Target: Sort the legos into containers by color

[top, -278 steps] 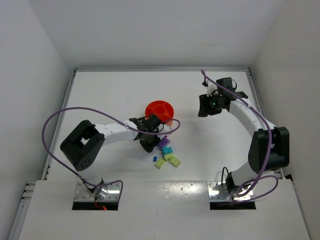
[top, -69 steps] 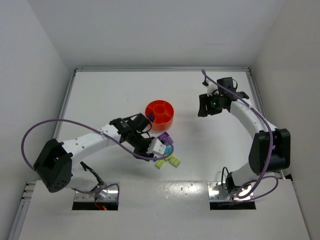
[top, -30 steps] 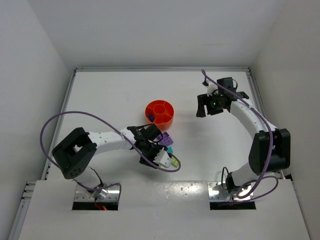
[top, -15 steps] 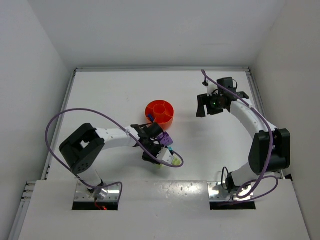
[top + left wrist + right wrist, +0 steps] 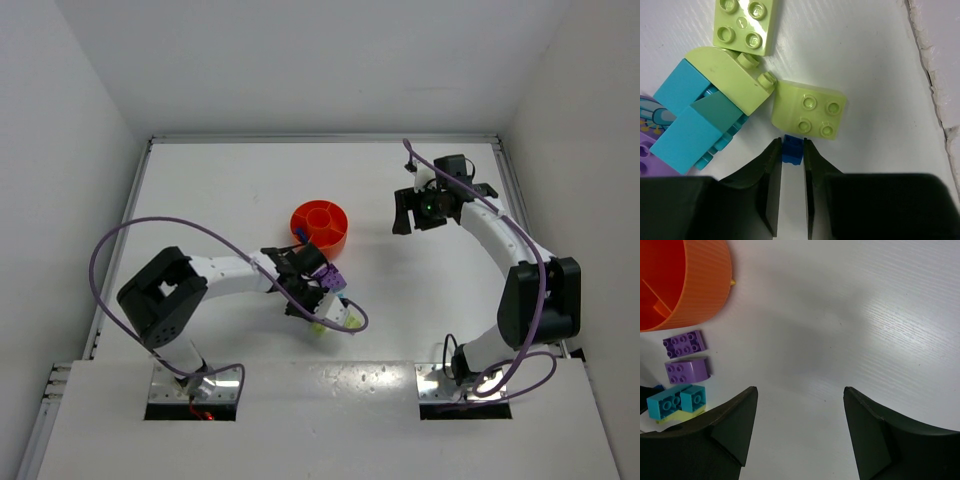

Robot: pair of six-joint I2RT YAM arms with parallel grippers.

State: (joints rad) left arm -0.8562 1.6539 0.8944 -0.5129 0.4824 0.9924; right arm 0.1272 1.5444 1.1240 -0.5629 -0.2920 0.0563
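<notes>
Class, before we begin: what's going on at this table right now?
The left gripper has its jaws tight on either side of a small blue brick, right next to the yellow-green bricks and teal bricks. The right gripper hangs open and empty near the orange bowl, with the purple bricks lying just outside the bowl.
</notes>
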